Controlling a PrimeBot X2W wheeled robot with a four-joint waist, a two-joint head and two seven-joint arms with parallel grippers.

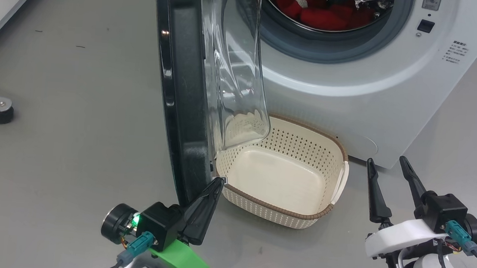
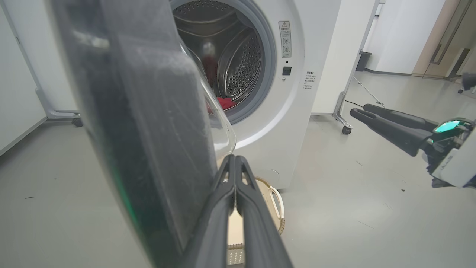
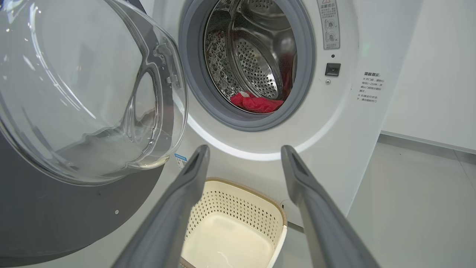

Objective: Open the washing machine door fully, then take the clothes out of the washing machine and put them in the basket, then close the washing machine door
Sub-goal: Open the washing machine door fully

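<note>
the left claw [image 1: 218, 181], clenched empty beside the near edge of the washing machine door [image 1: 180, 103], should be pressed steadily leftward, with the released right claw [image 1: 386, 160] held clear.

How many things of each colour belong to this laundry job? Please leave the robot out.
White: 1, the big white front-loading washing machine
Black: 1, its round black-rimmed door with glass bowl
Red: 1, the bright red fabric clothes
Cream: 1, the small perforated cream plastic basket
Total: 4

Blk fingers [image 1: 201, 208], green L mount [image 1: 180, 258]
</note>
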